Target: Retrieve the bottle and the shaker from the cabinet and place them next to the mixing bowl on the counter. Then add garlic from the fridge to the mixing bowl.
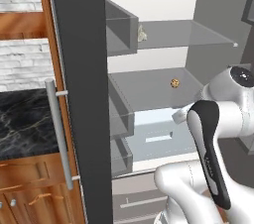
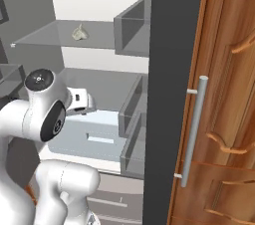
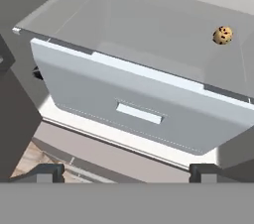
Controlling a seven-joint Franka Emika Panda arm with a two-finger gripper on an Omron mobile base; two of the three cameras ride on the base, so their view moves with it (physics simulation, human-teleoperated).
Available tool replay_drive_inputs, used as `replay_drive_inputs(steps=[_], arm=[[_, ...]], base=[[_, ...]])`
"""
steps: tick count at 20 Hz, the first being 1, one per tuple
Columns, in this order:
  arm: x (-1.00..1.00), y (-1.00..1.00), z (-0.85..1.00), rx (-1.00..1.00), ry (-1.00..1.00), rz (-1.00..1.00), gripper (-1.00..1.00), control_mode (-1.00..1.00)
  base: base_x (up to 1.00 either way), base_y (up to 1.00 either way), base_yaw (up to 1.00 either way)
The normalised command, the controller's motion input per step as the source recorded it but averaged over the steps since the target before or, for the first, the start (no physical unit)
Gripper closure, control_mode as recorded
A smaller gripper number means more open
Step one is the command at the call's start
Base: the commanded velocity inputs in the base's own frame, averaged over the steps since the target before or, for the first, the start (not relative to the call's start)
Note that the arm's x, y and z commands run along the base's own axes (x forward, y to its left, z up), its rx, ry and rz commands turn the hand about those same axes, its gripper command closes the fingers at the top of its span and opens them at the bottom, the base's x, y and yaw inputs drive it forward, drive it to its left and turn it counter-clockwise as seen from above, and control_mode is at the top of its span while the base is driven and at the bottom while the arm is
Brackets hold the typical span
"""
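Open fridge interior, white back wall, grey glass shelves, pale drawer with slot handle below. Dark grey fridge door edge-on, with silver bar handle. Brown wood cabinets with curved pulls beside it. Black marble tabletop at left under white brick wall. Wood-look floor, even light

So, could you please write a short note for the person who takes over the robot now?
Gripper: open, holding nothing, in front of the open fridge and aimed at the drawer.
Garlic: on the upper fridge shelf, not yet touched.
A cookie lies on the shelf below it; leave it.
Bottle, shaker and bowl: cannot say from here; check the counter.
Left: raise the hand to the upper shelf, take the garlic, carry it to the bowl.
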Motion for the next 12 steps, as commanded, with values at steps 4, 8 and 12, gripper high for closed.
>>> replay_drive_inputs(steps=[4,8,12], arm=[[0.00,0.25,1.00,0.12,0.02,-0.22,-1.00,-1.00],[0.00,0.14,0.94,0.04,-0.03,-0.24,-1.00,-1.00],[0.00,0.01,0.68,0.12,-0.30,-0.20,-1.00,-1.00]], base=[[0.00,0.00,0.00],[0.00,0.00,0.00],[0.00,0.00,0.00]])
